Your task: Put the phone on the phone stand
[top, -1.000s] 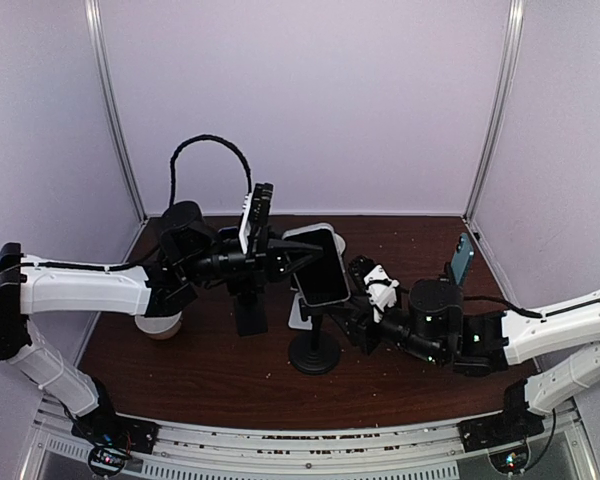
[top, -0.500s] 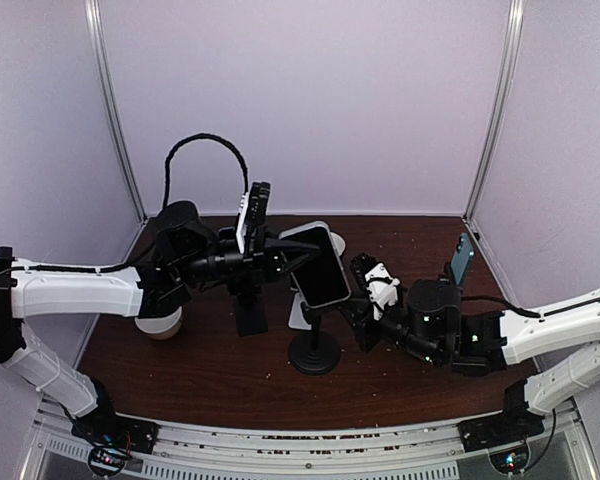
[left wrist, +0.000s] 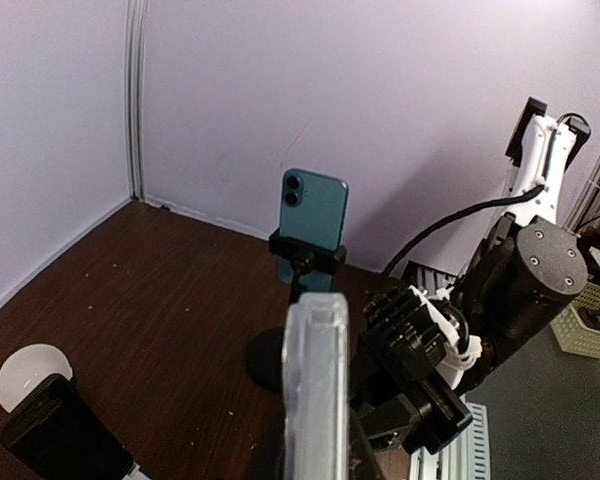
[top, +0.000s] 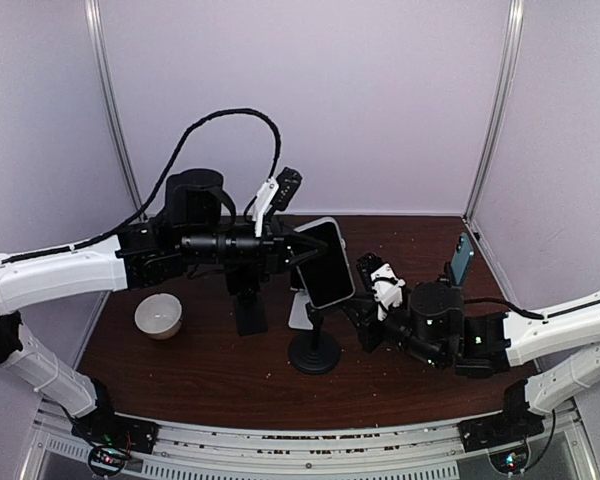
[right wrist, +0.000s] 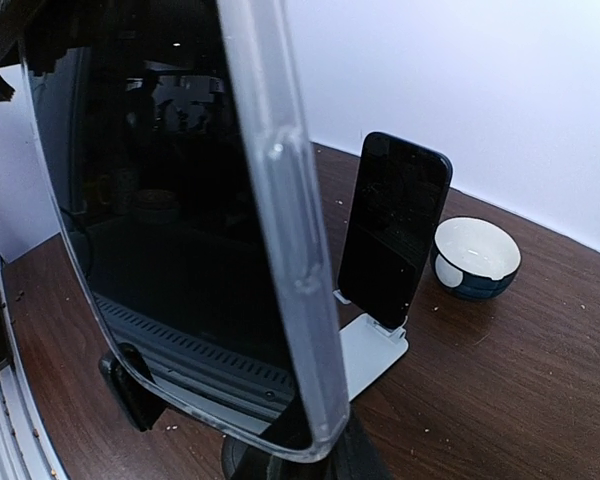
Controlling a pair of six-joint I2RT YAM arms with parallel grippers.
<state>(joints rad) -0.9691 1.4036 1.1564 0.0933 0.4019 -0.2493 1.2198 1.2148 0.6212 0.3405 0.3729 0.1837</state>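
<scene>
The left arm has lifted and rolled, uncovering the bowl (top: 159, 315). Left fingers (top: 296, 250) pinch the phone (top: 323, 264) tight at the head of the phone stand (top: 315, 352), mid-surface; right fingers (top: 364, 300) sit by its stem, grip unclear. Seating and release look undone.

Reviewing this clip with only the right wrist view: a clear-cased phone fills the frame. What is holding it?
Observer: The left gripper is shut on the clear-cased phone, gripping its left edge from the side.
Operator: Is a stand under it?
Observer: Yes, the top view shows a black stand with a round base directly below. I cannot tell whether the phone is seated.
Operator: Any phones I can't see?
Observer: A teal phone stands clamped upright at the right rear.
</scene>
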